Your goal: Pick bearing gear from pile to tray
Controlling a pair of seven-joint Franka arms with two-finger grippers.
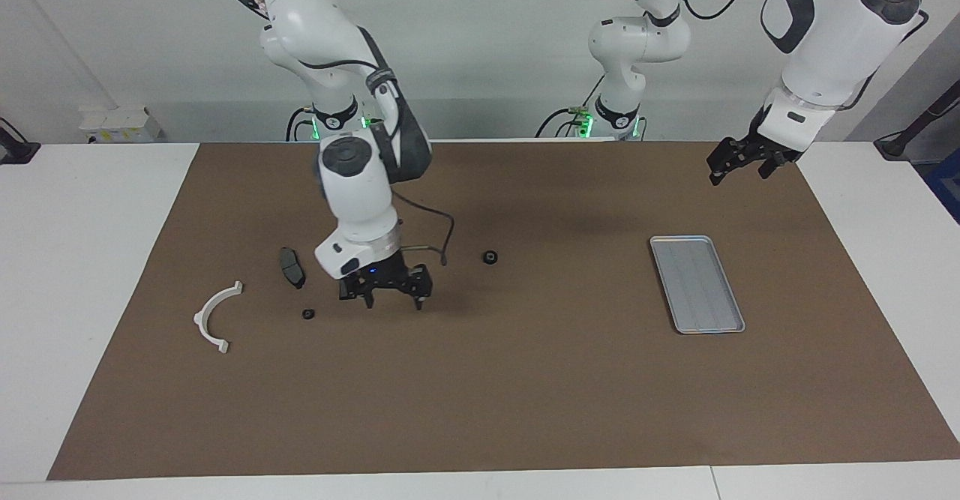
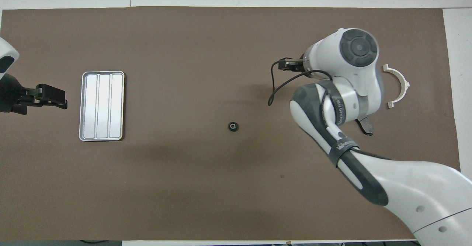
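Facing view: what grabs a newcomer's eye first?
The right gripper, open, hangs low over the parts pile at the right arm's end, hiding one brake pad. A small black bearing gear lies alone mid-mat, between the pile and the silver tray. The left gripper waits open, raised near the tray.

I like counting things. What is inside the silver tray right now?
Nothing is in the tray; only its grooves show, and nothing covers it. One black gear lies alone on the mat, mid-table. Another sits by the right tool, which hangs open above the pile.
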